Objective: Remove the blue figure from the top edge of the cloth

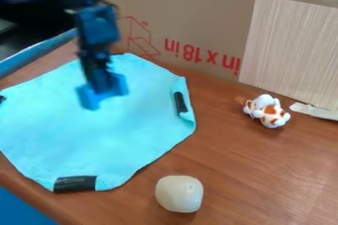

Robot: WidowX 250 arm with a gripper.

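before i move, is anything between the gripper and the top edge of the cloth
Nothing visible stands between the gripper and the cloth's top edge, though the arm hides part of that edge. The spotted toy lies well right.

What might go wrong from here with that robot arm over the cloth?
The gripper hangs over the cloth; going too low, it might pinch or drag the fabric. The cloth's right edge, by a black strip, looks folded and might snag. If bumped, the rounded pale lump might roll.
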